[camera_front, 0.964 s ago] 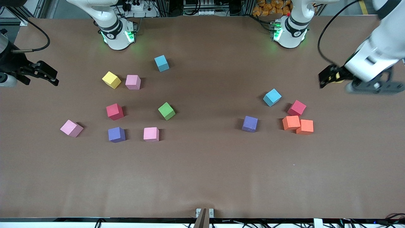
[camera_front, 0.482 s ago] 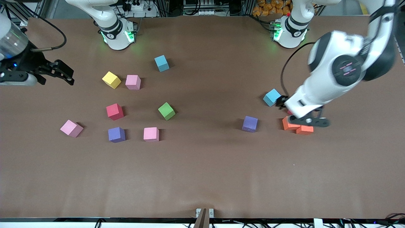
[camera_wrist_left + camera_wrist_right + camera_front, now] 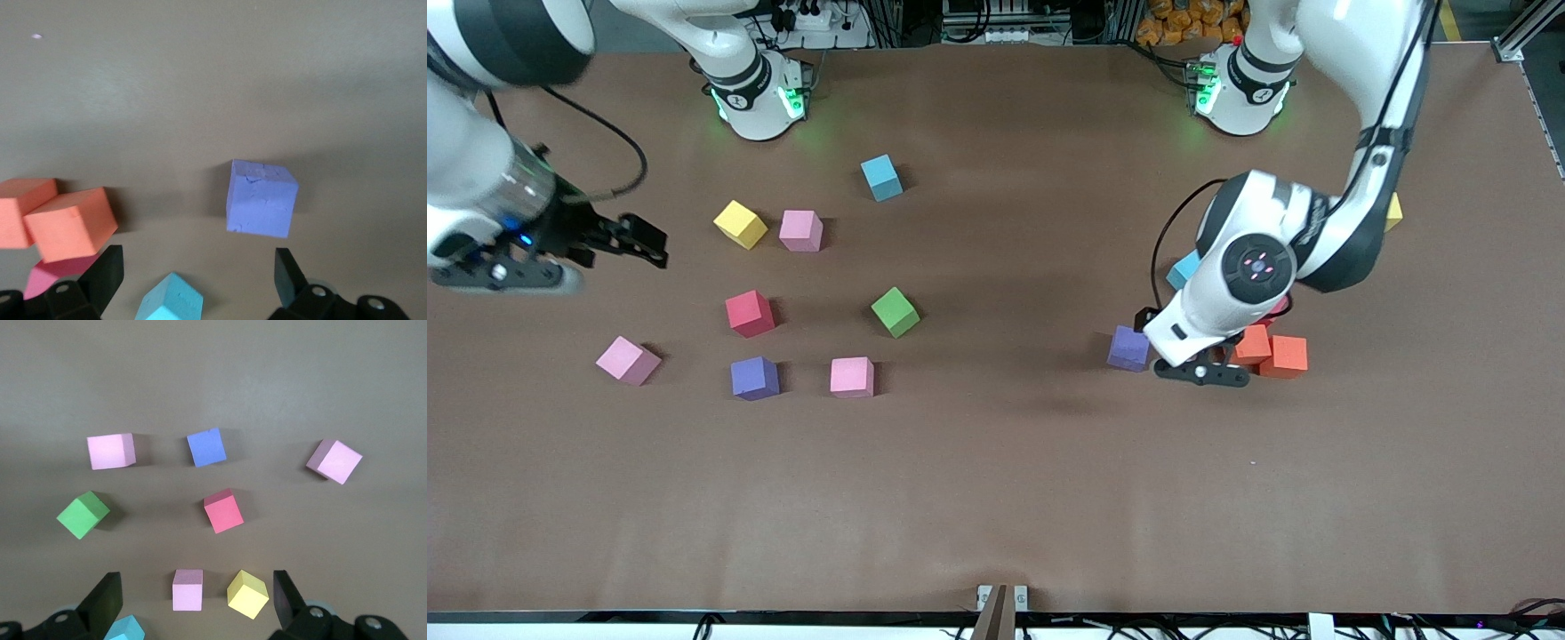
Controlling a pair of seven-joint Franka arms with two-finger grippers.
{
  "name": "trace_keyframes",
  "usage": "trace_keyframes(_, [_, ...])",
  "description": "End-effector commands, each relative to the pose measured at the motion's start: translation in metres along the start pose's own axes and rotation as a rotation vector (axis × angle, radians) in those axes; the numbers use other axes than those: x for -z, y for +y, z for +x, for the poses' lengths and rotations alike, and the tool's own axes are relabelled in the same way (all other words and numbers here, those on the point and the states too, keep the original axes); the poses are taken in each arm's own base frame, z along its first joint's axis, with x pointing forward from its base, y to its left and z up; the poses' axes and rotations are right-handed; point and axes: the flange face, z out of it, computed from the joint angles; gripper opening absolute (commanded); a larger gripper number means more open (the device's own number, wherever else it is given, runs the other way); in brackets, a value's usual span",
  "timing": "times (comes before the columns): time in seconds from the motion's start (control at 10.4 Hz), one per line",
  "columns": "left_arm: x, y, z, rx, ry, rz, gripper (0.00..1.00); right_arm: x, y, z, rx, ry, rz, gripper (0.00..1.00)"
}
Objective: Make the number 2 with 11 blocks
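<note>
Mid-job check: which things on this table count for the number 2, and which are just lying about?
Job: purple block by the open left tool; two orange blocks; green block; red block; yellow block; pink block; open right tool over its arm's end of the table.
Lying about: bracket at the edge nearest the camera; cables by the arm bases.

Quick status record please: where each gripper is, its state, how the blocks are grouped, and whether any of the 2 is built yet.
left gripper: open, empty, over the cluster toward the left arm's end, by the purple block
right gripper: open, empty, over bare table at the right arm's end
left-end cluster: purple block, light blue block, red block, two touching orange blocks
right-end blocks: eight scattered, apart: yellow block, three pink, light blue, red, green block, purple
number 2: not started; no rows formed
</note>
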Motion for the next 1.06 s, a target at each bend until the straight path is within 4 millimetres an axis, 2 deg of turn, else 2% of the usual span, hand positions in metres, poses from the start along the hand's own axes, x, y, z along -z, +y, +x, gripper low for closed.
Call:
trace_keyframes(0.0, [-0.025,0.025,0.0,0.007,0.019,0.009,1.0,-0.041,-0.004,0.028,0.008,-0.057,0.015,1.0])
trace_keyframes(0.1, [-0.04,0.036,-0.004,-0.001,0.021,0.009,1.0,-0.062,-0.005,0.04,0.05,-0.065,0.018,1.0])
trace_keyframes(0.29, [-0.068,0.037,-0.009,-0.006,0.039,0.002,1.0,-0.1,0.0,0.059,0.137,-0.057,0.028,1.0])
trace_keyframes(0.48, [-0.087,0.042,-0.011,-0.016,0.049,0.001,1.0,-0.142,0.0,0.067,0.148,-0.032,0.033,1.0])
trace_keyframes(0.58, [-0.098,0.043,-0.011,-0.022,0.046,0.006,1.0,-0.172,0.0,0.069,0.145,-0.009,0.037,1.0])
trace_keyframes(0.67, [-0.098,0.044,-0.01,-0.022,0.05,0.004,1.0,-0.196,-0.005,0.067,0.151,0.017,0.036,1.0])
trace_keyframes(0.77, [-0.098,0.045,-0.011,-0.024,0.049,0.005,1.0,-0.21,-0.009,0.066,0.164,0.04,0.037,1.0])
trace_keyframes(0.96, [-0.108,0.048,-0.011,-0.029,0.048,0.004,1.0,-0.24,-0.003,0.073,0.206,0.047,0.04,1.0])
